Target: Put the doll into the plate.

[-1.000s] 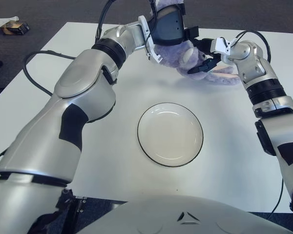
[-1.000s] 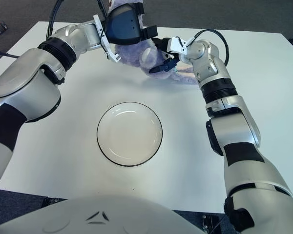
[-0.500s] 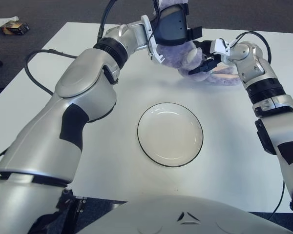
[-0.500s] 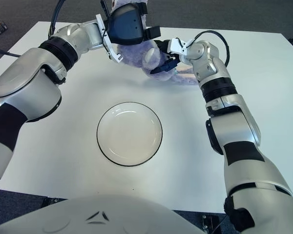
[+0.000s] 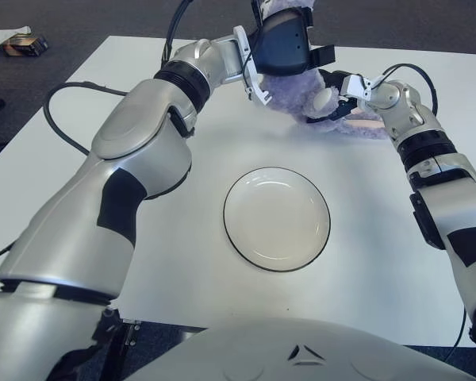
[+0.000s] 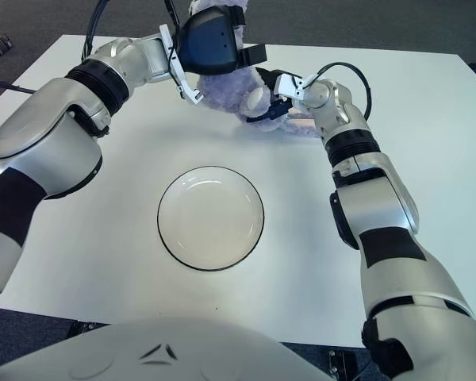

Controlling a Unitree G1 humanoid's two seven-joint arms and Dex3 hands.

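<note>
A purple plush doll (image 5: 292, 89) sits at the far middle of the white table, its pale pink-lined part (image 5: 363, 121) trailing on the tabletop to the right. My left hand (image 5: 295, 49) reaches in from the left and is clamped over the doll's top. My right hand (image 5: 336, 97) comes from the right, and its dark fingers (image 5: 339, 81) are curled round the doll's pale paw. The white plate (image 5: 276, 219) with a dark rim lies empty in the middle of the table, well nearer me than the doll.
A black cable (image 5: 59, 99) loops over the table's left side by my left arm. Another cable (image 5: 416, 67) arcs over my right wrist. A small box with paper (image 5: 20, 41) lies on the dark floor beyond the table's far left corner.
The left hand has shifted a little to the right and the right hand a little nearer me, with the doll between them. The right hand has drawn in closer around the paw. The plate has not moved.
</note>
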